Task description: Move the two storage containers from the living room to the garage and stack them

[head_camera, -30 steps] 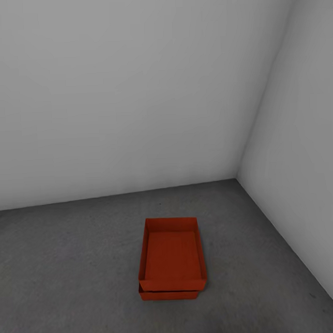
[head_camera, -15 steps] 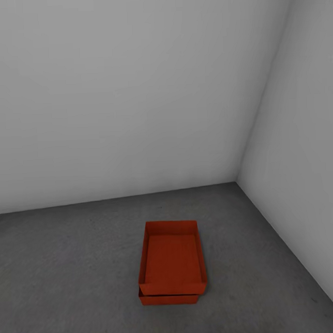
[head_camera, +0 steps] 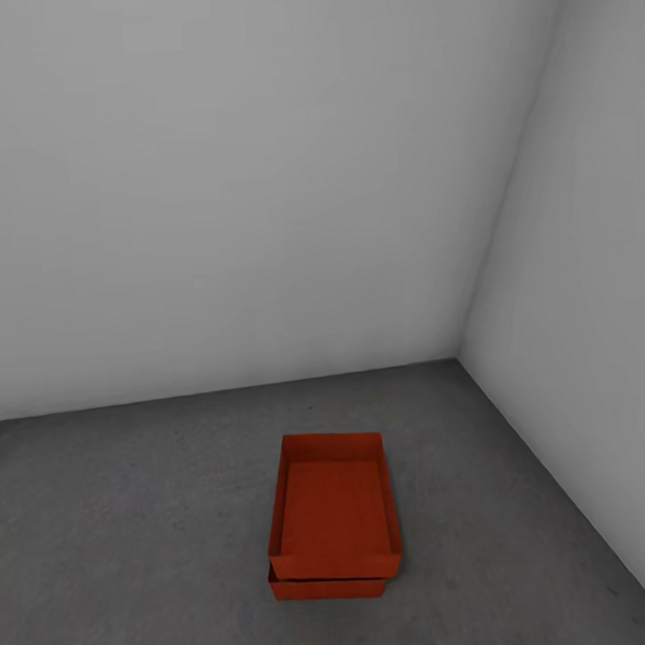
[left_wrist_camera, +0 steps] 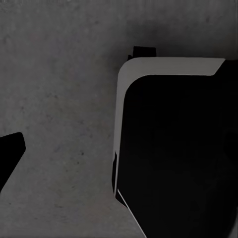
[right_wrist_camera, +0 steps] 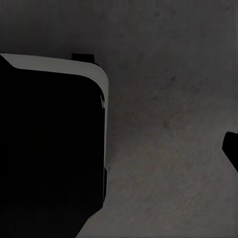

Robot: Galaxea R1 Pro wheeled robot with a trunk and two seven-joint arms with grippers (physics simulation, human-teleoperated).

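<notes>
The whole view sits a little lower than before; the camera moves, not the bins. The walls [head_camera: 260, 175] are bare white. On the grey floor [head_camera: 135, 537], near the room's right corner, one red bin [head_camera: 332, 505] rests on the other [head_camera: 325, 588]. The stacking looks finished, so nothing more needs lifting. Both claws stand open.

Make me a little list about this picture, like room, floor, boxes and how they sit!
room: bare corner with plain white walls
floor: dark grey concrete floor
boxes: two orange-red open-top bins
top bin: top bin, empty, resting on the other
bottom bin: bottom bin, on the floor, only its near edge peeking out
stack: done, slightly offset
touching the bins: nothing
</notes>
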